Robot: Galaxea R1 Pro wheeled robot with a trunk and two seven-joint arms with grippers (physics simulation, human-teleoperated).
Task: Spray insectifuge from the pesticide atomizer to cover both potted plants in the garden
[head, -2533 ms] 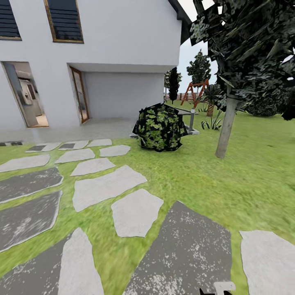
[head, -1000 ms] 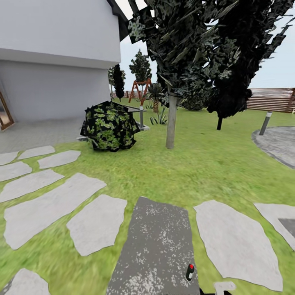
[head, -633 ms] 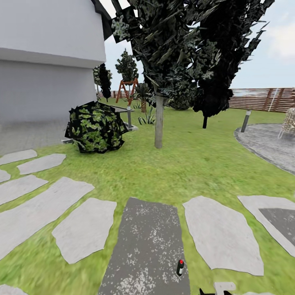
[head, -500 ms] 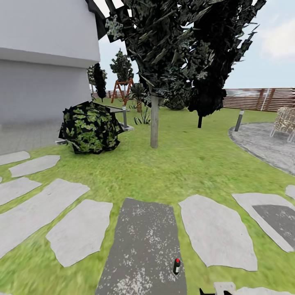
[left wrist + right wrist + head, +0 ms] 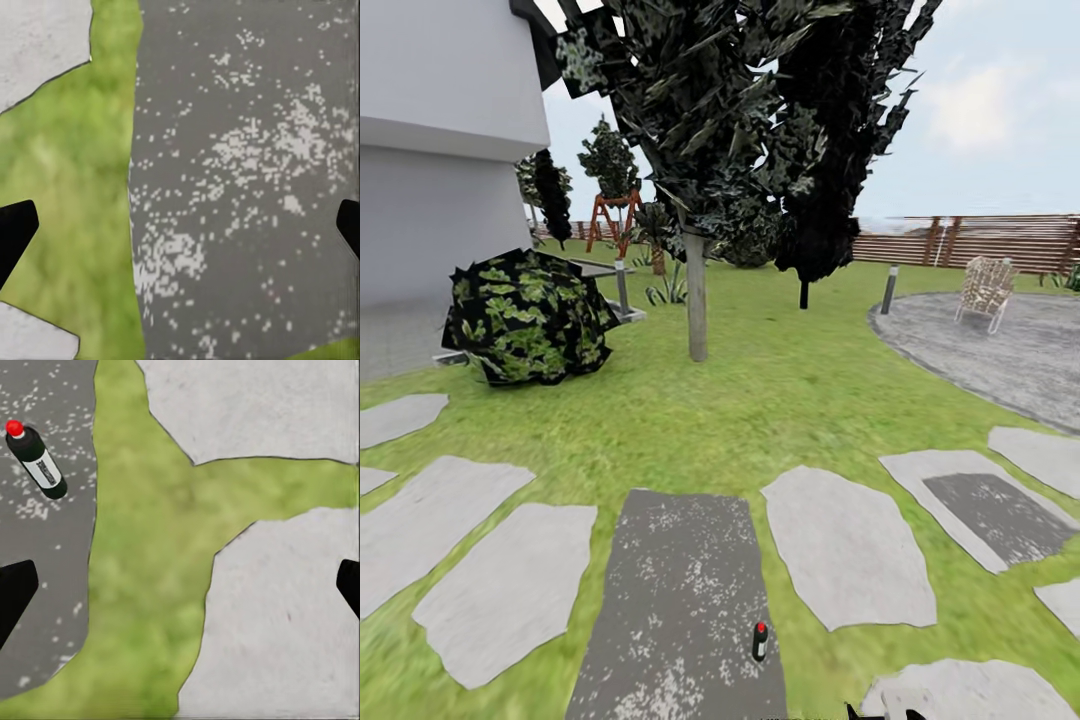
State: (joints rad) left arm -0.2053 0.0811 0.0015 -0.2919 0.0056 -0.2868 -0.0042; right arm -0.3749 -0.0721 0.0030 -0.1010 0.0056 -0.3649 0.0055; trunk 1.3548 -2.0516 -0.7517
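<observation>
Our view has swung right, shifting the pesticide atomizer point(image 5: 760, 640) upright on the dark stepping stone point(image 5: 680, 600) left in view. Both our left gripper point(image 5: 180, 225) and right gripper point(image 5: 180, 585) hang wide open and empty, so we judge the pickup comes next.

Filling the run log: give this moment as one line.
phase: approach | atomizer: upright on dark stepping stone, untouched | left gripper: open | right gripper: open

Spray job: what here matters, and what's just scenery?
Matters:
- small dark green bottle with red top, upright on the dark grey stepping stone
- right gripper, open, off to its side

Scenery:
- leafy dark bush
- woven chair
- slatted wooden fence
</observation>
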